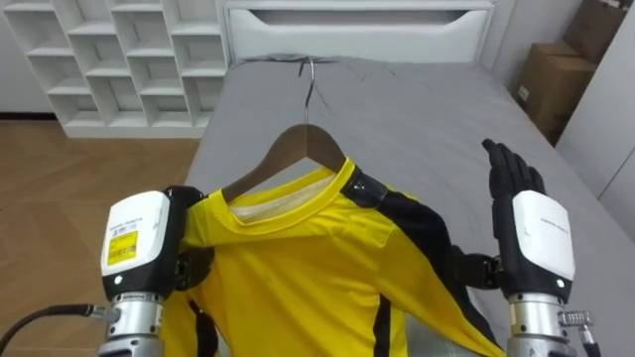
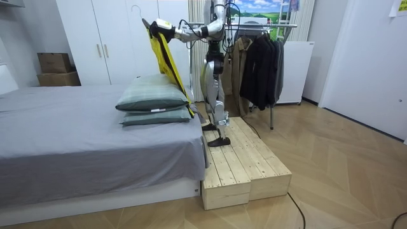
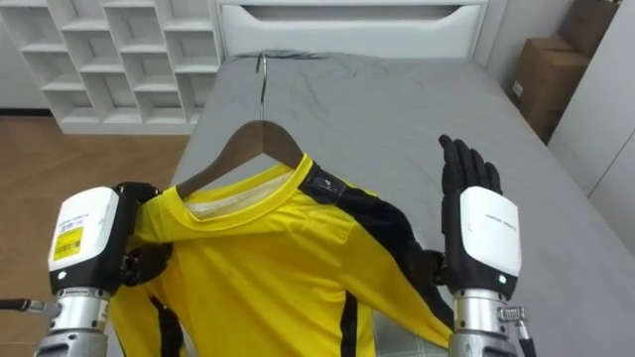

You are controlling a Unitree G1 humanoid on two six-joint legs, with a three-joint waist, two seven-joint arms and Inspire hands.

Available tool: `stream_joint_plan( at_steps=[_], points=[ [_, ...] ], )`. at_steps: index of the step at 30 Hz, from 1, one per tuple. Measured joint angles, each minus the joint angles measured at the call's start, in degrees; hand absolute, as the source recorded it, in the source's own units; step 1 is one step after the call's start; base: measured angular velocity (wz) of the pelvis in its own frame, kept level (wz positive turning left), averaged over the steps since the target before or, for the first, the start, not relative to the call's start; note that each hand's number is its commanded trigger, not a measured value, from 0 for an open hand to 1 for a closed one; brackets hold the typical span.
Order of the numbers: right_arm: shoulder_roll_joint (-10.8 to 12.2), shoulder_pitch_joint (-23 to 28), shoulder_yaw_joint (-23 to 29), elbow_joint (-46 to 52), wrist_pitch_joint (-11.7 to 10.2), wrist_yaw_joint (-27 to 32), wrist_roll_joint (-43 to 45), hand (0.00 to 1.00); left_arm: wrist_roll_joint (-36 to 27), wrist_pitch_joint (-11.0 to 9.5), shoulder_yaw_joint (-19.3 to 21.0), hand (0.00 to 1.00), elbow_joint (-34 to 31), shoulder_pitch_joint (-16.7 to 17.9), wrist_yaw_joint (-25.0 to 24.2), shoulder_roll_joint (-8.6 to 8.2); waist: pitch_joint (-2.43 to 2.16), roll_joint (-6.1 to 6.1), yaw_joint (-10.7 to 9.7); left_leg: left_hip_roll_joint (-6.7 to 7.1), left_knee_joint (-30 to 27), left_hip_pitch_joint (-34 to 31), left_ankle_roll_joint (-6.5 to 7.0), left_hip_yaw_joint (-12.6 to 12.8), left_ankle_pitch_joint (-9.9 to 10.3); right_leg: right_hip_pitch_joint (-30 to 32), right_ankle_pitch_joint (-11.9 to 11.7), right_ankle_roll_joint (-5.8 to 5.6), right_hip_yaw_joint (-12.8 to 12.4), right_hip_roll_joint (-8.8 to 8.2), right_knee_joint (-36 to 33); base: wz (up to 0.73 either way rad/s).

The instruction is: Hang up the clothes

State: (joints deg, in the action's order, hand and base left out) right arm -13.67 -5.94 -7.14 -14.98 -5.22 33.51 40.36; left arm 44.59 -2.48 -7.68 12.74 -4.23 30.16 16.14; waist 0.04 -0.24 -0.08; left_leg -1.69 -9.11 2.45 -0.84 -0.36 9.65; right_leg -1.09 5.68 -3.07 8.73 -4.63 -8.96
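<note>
Right hand (image 1: 516, 183): fingers straight, holding nothing, at 3 o'clock of yellow shirt (image 1: 317, 268). Left hand (image 1: 139, 243) at 9: fingers hidden under shoulder, grasp unreadable. Shirt on wooden hanger (image 1: 298, 144) above bed (image 1: 417, 109). Risk: one-sided support tilts hanger and the shirt slides off.

Left hand (image 1: 139, 243) at 8 o'clock in the eye views, back of hand up, forearm entering from 7 o'clock. Its dark fingers (image 1: 190, 266) curl round the shoulder end of the yellow shirt (image 1: 298, 258). Right hand (image 1: 536, 223) at 4 o'clock, forearm rising from 5 o'clock, wrist straight, fingers stretched flat together towards 12 o'clock, holding nothing. Room view: standing upright, both arms out forward at about shoulder height.
</note>
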Motion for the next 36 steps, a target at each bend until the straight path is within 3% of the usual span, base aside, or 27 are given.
stream_joint_plan(
  at_steps=[15, 32, 36],
  points=[
    [0.0, -2.0, -1.8, 0.1, -0.3, -0.8, -1.5, 0.0, 0.1, -0.1, -1.5, 1.0, -2.0, 0.0, 0.0, -0.02, 0.11, -0.18, 0.7, 0.0, 0.0, -0.1, 0.0, -0.3, 0.0, -0.1, 0.0, 0.0, 0.3, 0.0, 0.2, 0.0],
    [0.5, -2.2, -8.4, 3.0, -0.2, -14.5, -9.8, 0.0, 0.1, -0.1, -1.6, 1.0, -2.7, -0.1, -2.8, -1.08, 0.18, -0.37, 2.0, -0.01, 0.5, 0.1, 0.0, -0.1, 0.0, -0.1, 0.0, 0.0, 0.2, 0.01, 0.2, -0.01],
    [0.5, -2.2, -9.1, 2.8, -0.2, -16.2, -11.2, 0.0, 0.1, -0.1, -1.6, 1.0, -2.7, -0.1, -2.9, -1.1, 0.42, -0.76, 2.1, -0.03, 0.4, 0.1, 0.0, -0.2, 0.0, -0.2, 0.0, 0.0, 0.3, 0.01, 0.2, 0.0]
  ],
)
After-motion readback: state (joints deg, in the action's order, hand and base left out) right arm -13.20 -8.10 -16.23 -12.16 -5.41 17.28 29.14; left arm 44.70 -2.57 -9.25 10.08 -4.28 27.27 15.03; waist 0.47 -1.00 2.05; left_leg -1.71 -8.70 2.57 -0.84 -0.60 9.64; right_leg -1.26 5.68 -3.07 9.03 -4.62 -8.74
